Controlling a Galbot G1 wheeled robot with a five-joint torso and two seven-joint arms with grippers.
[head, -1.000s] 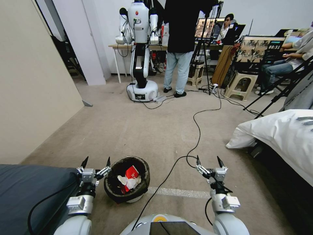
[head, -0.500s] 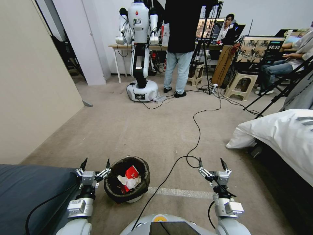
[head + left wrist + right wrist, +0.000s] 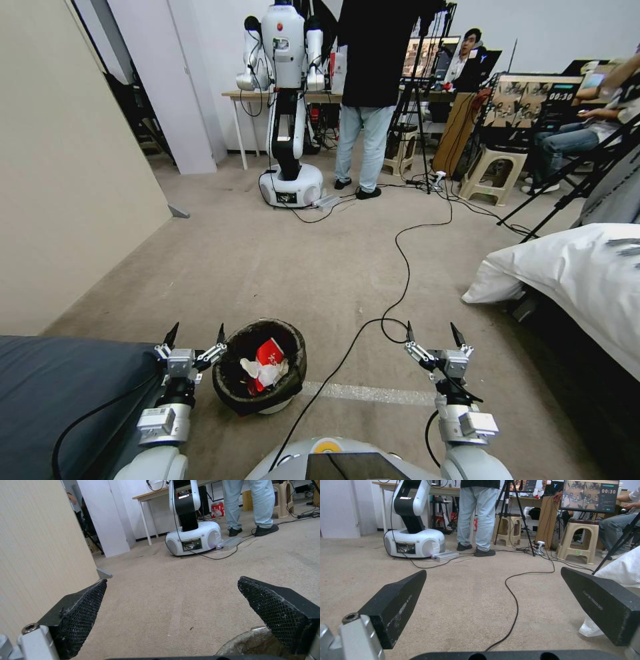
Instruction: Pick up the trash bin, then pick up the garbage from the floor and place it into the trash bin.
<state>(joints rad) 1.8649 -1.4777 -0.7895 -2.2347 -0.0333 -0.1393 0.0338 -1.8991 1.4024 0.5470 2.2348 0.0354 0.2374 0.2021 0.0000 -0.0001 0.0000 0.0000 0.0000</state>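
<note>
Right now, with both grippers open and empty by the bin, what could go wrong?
1. The black cable snakes across the carpet up to the robot's base between the arms; driving could snag it.
2. The left gripper is open right beside the trash bin, which already has garbage inside; a nudge might tip it.
3. The right gripper sits near the white bedding; a swing could catch it.

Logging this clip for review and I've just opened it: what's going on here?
Nothing is being handled right now. The trash bin sits on the carpet in front of the robot, its dark liner holding a red-and-white snack packet and a white tissue. The left gripper is open beside the bin's rim, holding nothing. The right gripper is open and empty too, held over the carpet near a black cable. Both point forward into the room.
</note>
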